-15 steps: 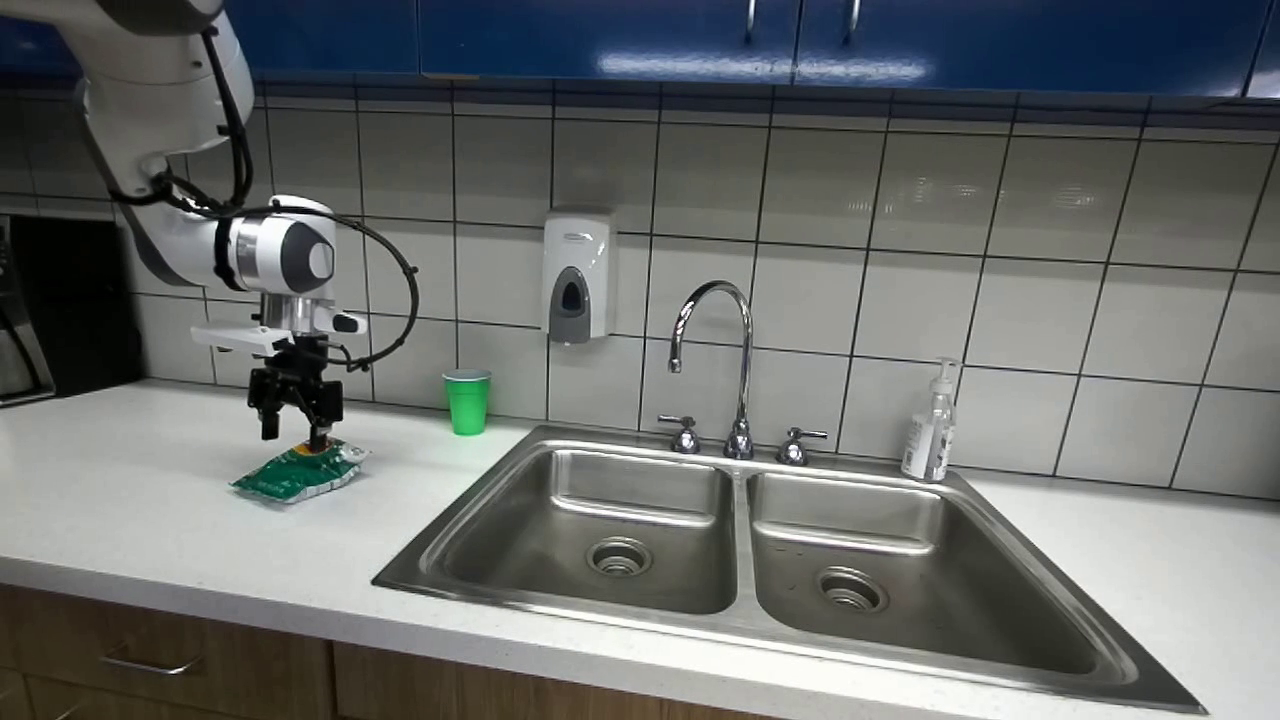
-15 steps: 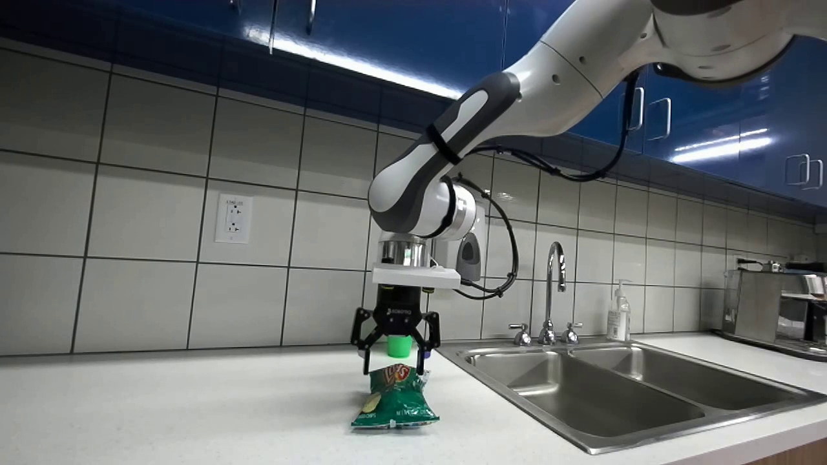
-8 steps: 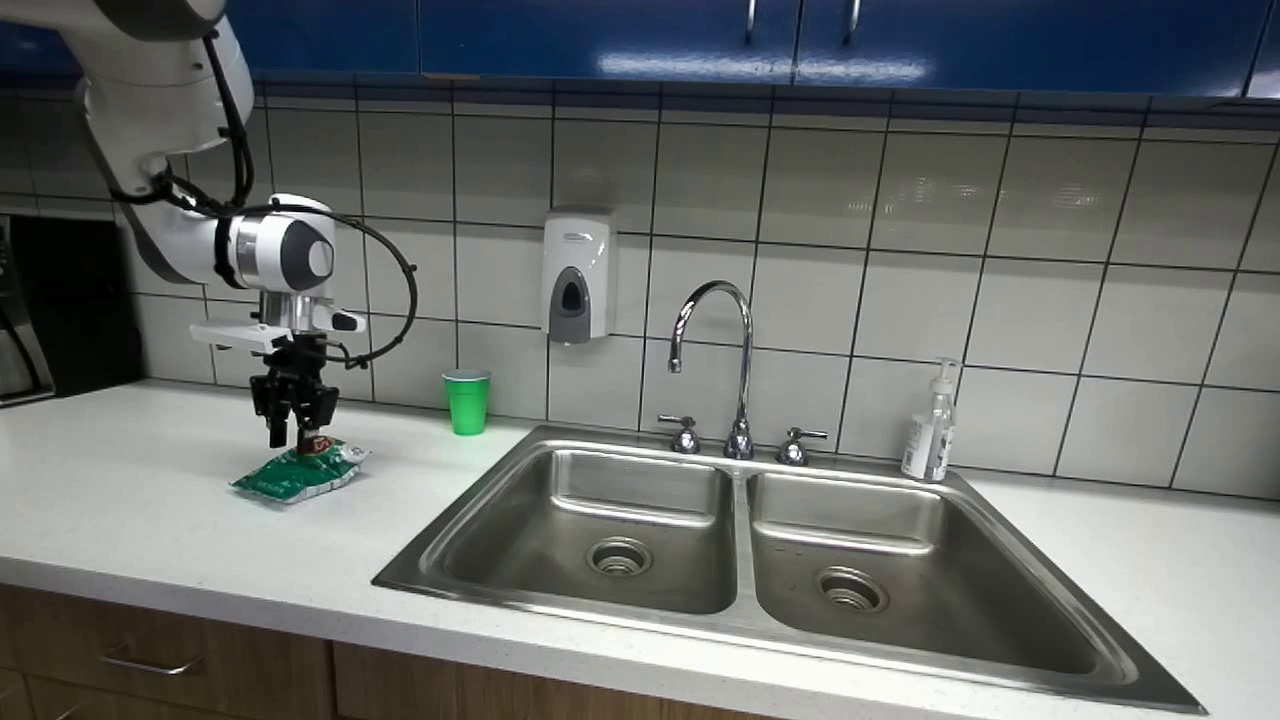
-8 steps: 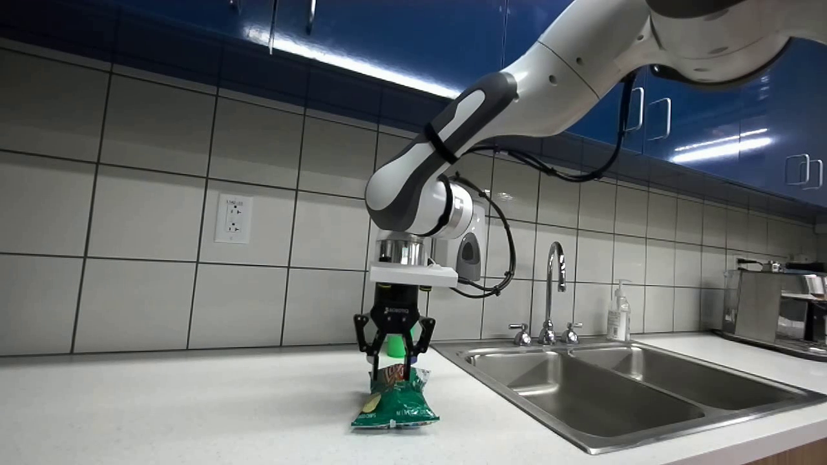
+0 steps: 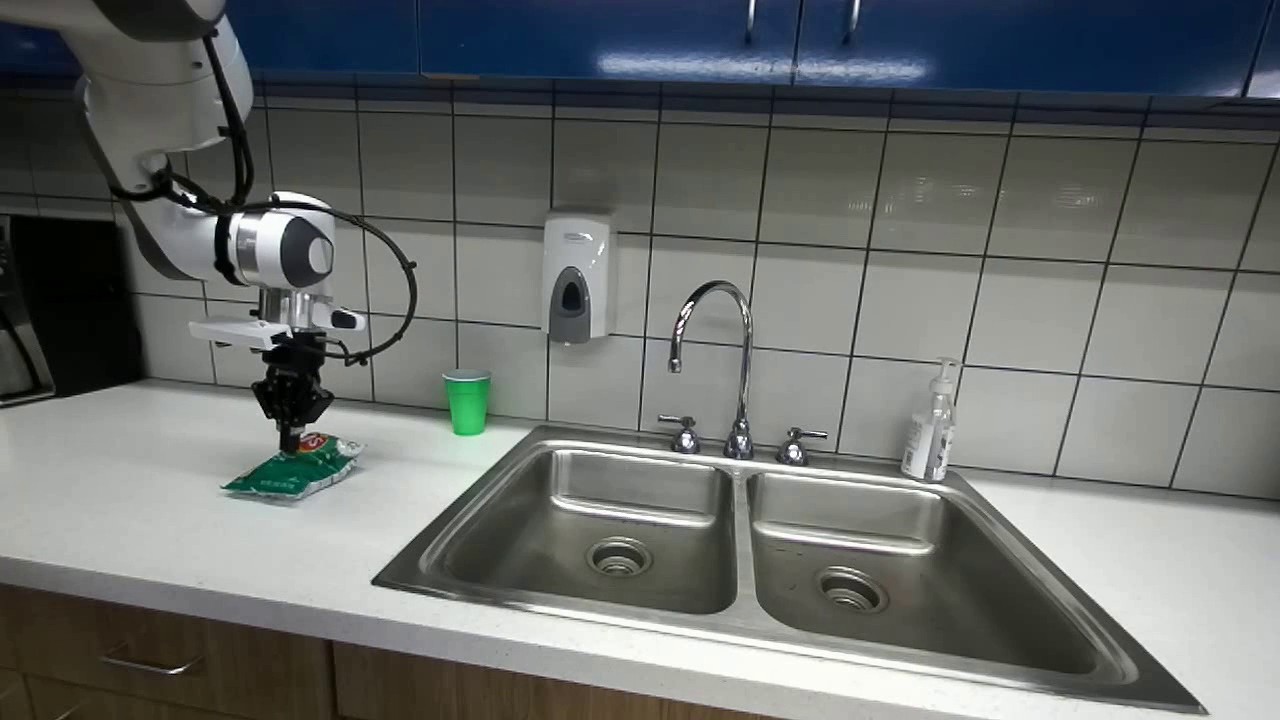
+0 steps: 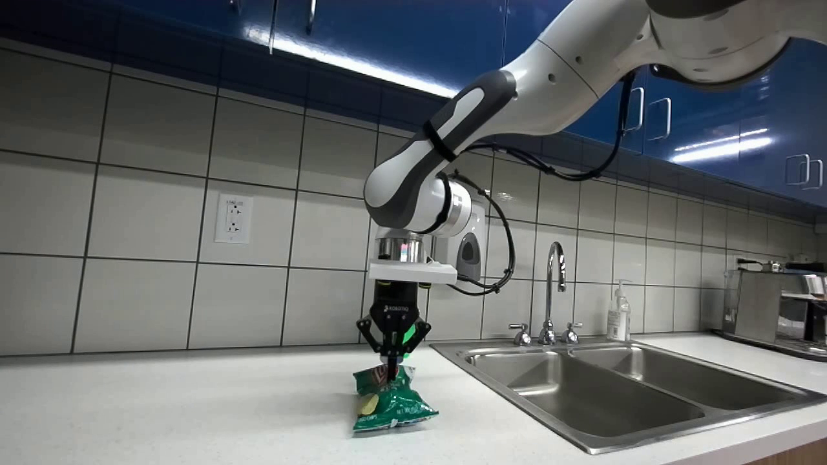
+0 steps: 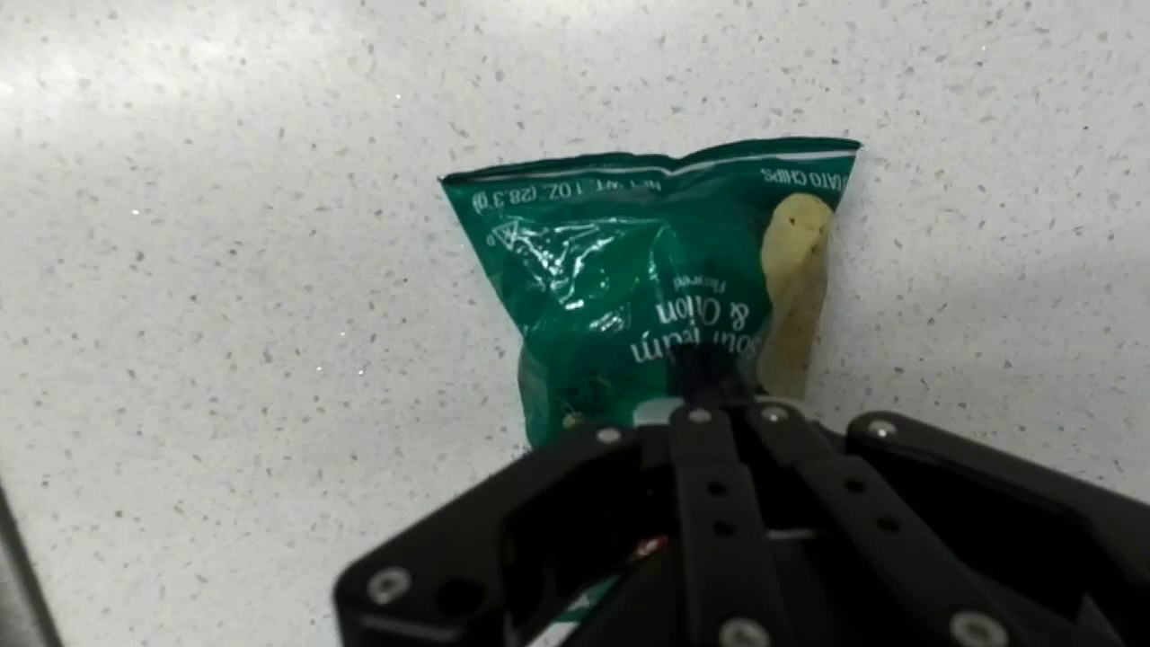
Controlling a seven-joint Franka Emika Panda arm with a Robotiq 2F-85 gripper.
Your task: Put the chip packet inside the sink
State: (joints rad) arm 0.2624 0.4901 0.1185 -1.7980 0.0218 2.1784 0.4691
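The arm (image 6: 543,97) I run remotely wears white shells (image 5: 160,105), dark grey panels (image 6: 500,95), looped black cables (image 5: 412,290) and a black gripper (image 6: 391,371) with silver screws (image 7: 389,585)

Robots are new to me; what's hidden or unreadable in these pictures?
In the wrist view: part of the chip packet, covered by the gripper.
Also there: most of the sink, cut off by the left edge.
In an exterior view: most of the green cup, behind the gripper.
In both exterior views: print on the pump bottle, too small to read.
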